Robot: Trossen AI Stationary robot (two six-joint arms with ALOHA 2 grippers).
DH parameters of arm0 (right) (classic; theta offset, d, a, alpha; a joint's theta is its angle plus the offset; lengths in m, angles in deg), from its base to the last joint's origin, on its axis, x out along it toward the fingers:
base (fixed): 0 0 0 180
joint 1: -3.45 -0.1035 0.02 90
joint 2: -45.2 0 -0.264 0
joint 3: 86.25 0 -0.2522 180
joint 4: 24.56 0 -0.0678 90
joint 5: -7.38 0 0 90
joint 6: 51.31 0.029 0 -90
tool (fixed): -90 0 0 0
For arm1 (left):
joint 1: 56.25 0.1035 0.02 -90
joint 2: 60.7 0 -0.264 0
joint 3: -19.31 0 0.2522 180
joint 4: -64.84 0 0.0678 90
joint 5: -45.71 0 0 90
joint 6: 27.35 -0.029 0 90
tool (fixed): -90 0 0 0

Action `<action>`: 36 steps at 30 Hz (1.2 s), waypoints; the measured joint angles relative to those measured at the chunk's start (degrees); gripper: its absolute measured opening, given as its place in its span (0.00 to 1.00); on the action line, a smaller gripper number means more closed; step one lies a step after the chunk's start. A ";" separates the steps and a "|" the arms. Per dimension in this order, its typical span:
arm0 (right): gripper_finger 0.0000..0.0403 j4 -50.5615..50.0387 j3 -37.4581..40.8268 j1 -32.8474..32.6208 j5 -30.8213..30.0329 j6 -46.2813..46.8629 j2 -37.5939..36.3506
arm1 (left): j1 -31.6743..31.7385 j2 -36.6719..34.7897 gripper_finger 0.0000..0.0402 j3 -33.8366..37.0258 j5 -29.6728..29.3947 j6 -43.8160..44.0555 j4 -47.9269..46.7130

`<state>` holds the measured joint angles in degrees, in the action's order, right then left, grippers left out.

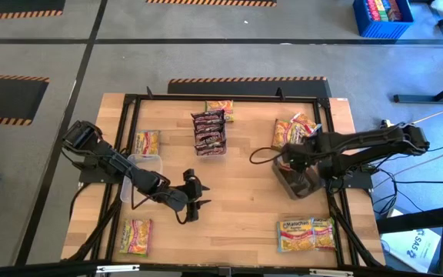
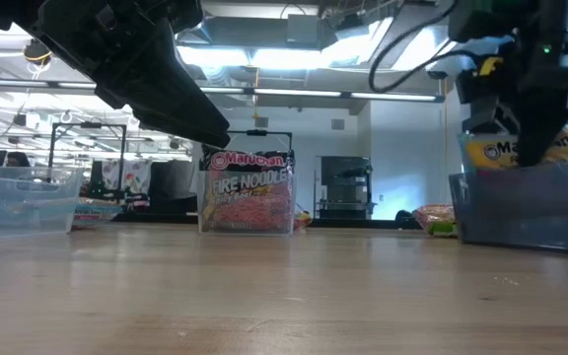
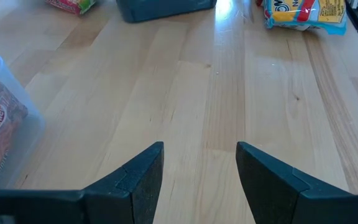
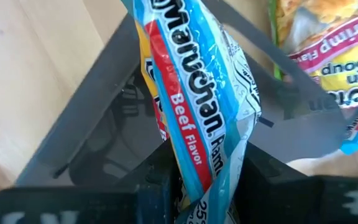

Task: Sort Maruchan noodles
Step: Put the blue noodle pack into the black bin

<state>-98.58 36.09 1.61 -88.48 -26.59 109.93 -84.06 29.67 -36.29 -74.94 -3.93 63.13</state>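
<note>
My right gripper [image 1: 294, 159] is at the table's right side, shut on a light-blue Maruchan beef packet [image 4: 194, 93] over a dark clear bin [image 1: 304, 185]. In the low view this packet [image 2: 513, 150] shows above the bin's rim. My left gripper [image 3: 199, 162] hovers open over bare wood near the table's middle front [image 1: 194, 201], with nothing between its fingers. A bin [image 1: 210, 132] of maroon packets stands at the far middle. An empty clear bin [image 1: 146, 165] stands at the left. My right gripper pinches the light-blue packet by one short end [image 4: 213, 165] between its two fingers, which come from above and point down. The packet hangs on edge below the fingers. Whether its lower end touches the dark bin's floor I cannot tell.
Loose packets lie flat on the wood: yellow-pink ones at the left [image 1: 146, 142] and front left [image 1: 135, 235], one behind the middle bin [image 1: 220, 108], several at the far right [image 1: 298, 127], two at the front right [image 1: 306, 235]. Bare wood lies mid-table.
</note>
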 joint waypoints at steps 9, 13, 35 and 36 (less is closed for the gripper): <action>0.25 2.22 2.73 1.65 0.97 2.15 0.00 | 0.02 0.00 0.49 0.00 0.02 -0.02 0.02; 0.25 1.78 2.73 2.03 2.24 7.80 0.00 | 0.02 0.00 0.49 0.00 0.02 -0.02 0.33; 0.25 9.91 2.75 1.81 15.44 13.15 0.00 | 2.00 4.56 0.49 0.00 0.28 -0.04 4.32; 0.25 11.18 2.75 1.81 15.46 12.88 0.01 | 2.65 5.24 0.49 -0.34 0.38 -0.02 5.23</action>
<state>-87.40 38.85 3.42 -73.02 -13.71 109.94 -81.41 34.91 -36.64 -74.57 -3.95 68.36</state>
